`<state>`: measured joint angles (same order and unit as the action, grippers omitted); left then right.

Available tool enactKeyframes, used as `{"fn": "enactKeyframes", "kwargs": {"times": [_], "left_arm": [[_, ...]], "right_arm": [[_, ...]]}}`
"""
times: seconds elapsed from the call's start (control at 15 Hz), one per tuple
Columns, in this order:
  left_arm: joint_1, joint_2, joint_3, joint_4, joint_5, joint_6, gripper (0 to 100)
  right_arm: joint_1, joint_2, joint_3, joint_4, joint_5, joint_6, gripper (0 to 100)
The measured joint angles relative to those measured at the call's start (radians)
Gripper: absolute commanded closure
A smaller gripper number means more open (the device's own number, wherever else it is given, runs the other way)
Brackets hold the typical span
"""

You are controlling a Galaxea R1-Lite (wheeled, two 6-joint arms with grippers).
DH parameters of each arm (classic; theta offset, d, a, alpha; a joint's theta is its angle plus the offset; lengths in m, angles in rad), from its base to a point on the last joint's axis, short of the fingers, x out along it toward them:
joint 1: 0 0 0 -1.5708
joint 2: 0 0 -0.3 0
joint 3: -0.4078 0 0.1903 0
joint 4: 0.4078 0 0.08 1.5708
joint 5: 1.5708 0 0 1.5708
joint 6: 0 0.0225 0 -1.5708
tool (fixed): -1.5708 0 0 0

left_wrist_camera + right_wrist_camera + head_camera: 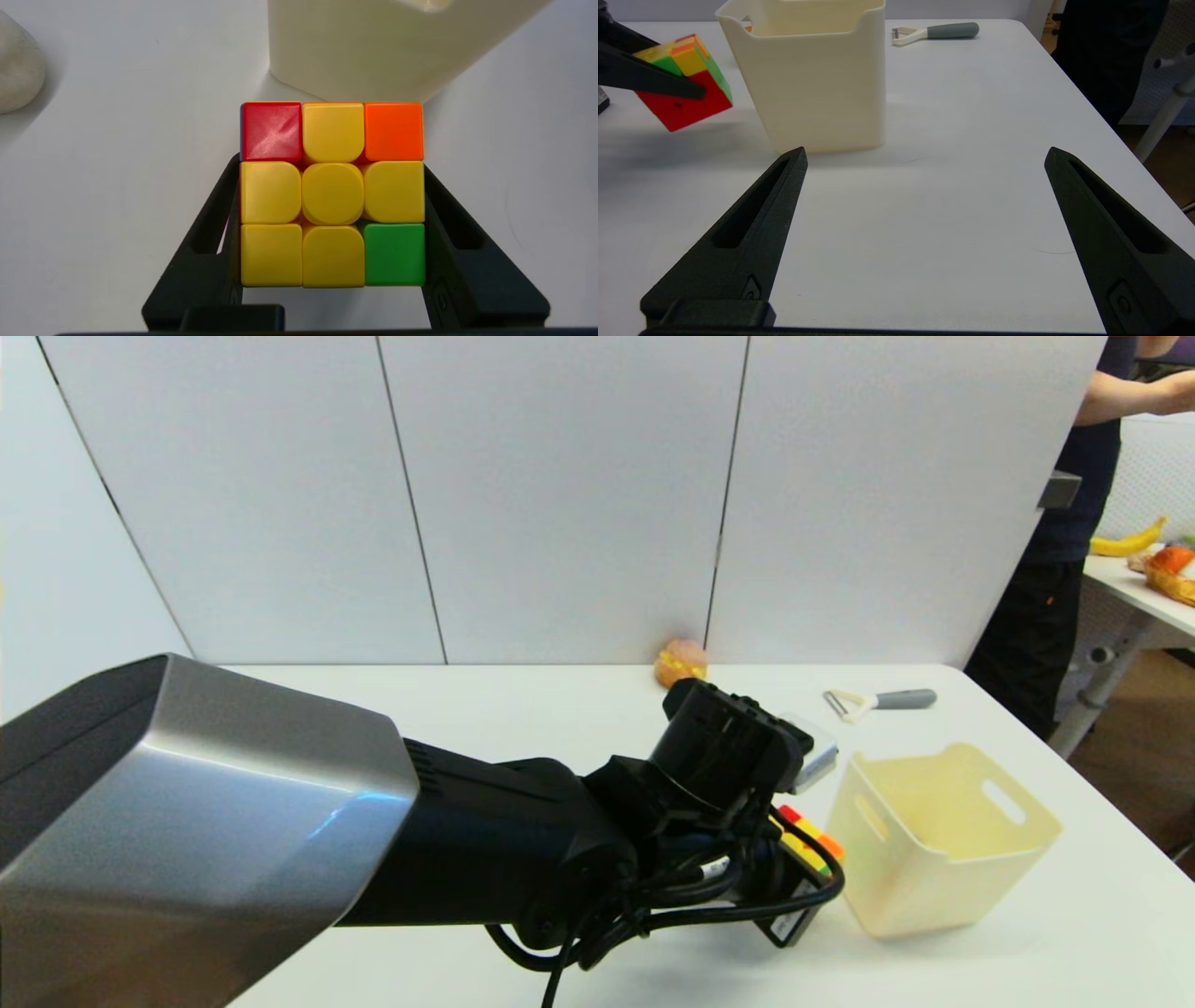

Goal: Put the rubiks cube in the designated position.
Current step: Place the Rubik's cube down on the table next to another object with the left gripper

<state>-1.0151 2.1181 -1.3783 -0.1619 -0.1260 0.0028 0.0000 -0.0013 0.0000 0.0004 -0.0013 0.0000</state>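
My left gripper (332, 196) is shut on the rubiks cube (332, 193), which shows a mostly yellow face with red, orange and green corners. The cube (686, 79) hangs tilted above the table, just beside the cream plastic bin (817, 79). In the head view the left arm covers most of the cube (810, 840), of which only a coloured edge peeks out next to the bin (938, 845). My right gripper (924, 158) stands open over bare table, nearer the front edge, with nothing between its fingers.
A peeler with a grey handle (882, 701) lies behind the bin. A small orange food item (681, 662) sits against the back wall. A grey-white block (814, 747) is mounted on the left wrist. A person stands at the table's far right corner (1074, 523).
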Motion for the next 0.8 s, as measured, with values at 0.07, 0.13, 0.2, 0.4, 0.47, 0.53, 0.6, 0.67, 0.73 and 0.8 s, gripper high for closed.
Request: {"fn": "enactKeyframes", "kwargs": {"times": [0.07,0.13,0.2,0.4,0.47,0.53,0.6,0.67,0.73,0.8], "left_arm": [[0.003,0.01,-0.009,0.0,0.006,-0.001,100],[0.006,0.02,-0.016,0.0,0.01,-0.001,100],[0.007,0.027,-0.021,0.0,0.011,-0.001,100],[0.014,0.041,-0.028,0.0,0.012,-0.001,100],[0.016,0.044,-0.029,0.0,0.012,-0.001,100],[0.017,0.047,-0.029,0.0,0.012,-0.001,100],[0.017,0.048,-0.029,0.0,0.012,-0.001,100],[0.017,0.05,-0.029,0.0,0.011,-0.001,100],[0.017,0.05,-0.029,0.0,0.012,-0.001,100],[0.019,0.051,-0.029,0.0,0.011,-0.001,100]], "right_arm": [[0.0,0.0,0.0,0.0,0.0,0.0,0],[0.0,0.0,0.0,0.0,0.0,0.0,0],[0.0,0.0,0.0,0.0,0.0,0.0,0],[0.0,0.0,0.0,0.0,0.0,0.0,0],[0.0,0.0,0.0,0.0,0.0,0.0,0],[0.0,0.0,0.0,0.0,0.0,0.0,0],[0.0,0.0,0.0,0.0,0.0,0.0,0],[0.0,0.0,0.0,0.0,0.0,0.0,0],[0.0,0.0,0.0,0.0,0.0,0.0,0],[0.0,0.0,0.0,0.0,0.0,0.0,0]]}}
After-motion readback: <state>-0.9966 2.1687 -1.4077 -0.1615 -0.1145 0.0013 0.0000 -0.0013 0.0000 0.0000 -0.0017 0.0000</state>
